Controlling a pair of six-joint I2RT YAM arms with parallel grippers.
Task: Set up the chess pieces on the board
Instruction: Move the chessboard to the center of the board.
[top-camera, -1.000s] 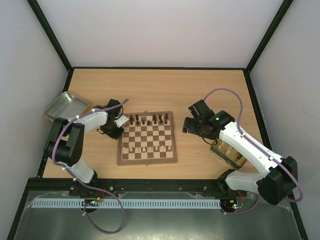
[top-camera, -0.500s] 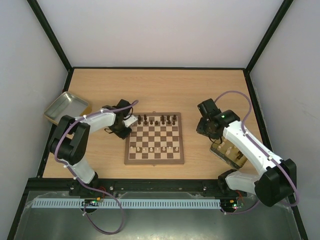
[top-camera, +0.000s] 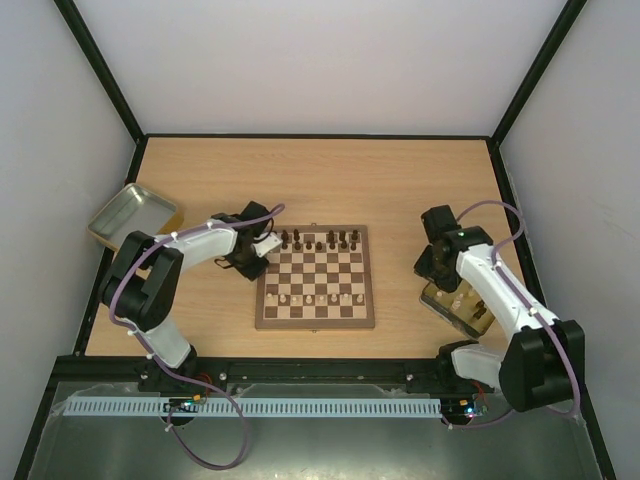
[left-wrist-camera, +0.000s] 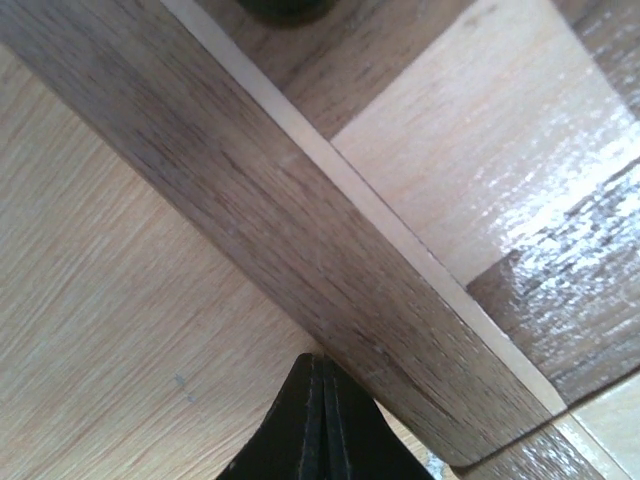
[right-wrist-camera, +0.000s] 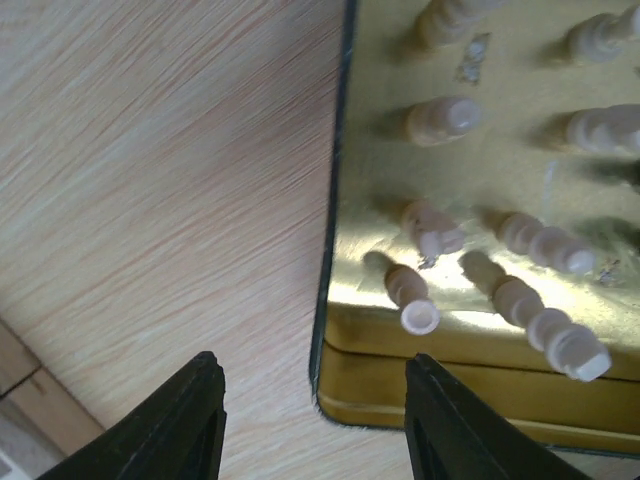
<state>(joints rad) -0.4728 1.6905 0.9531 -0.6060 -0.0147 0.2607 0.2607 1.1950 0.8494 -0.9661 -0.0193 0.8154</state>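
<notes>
The board (top-camera: 316, 277) lies flat at the centre of the bench (top-camera: 330, 180) in the top view. A row of dark pieces (top-camera: 320, 240) stands along its upper edge, and a row of pale pieces (top-camera: 318, 298) stands near its lower edge. The left tool (top-camera: 262, 245) sits at the board's left edge. In the left wrist view its fingers (left-wrist-camera: 312, 420) are clenched together on nothing, tips right against the board's brown border. The right tool (top-camera: 432, 262) hangs at the right of the frame, well apart from the board, over the upper left corner of a gold tray (top-camera: 447, 310). In the right wrist view it is partly open, its fingers to either side of the tray corner, and cream pieces (right-wrist-camera: 415, 300) are in the tray. A silver tray (top-camera: 130, 213) rests at the far left.
</notes>
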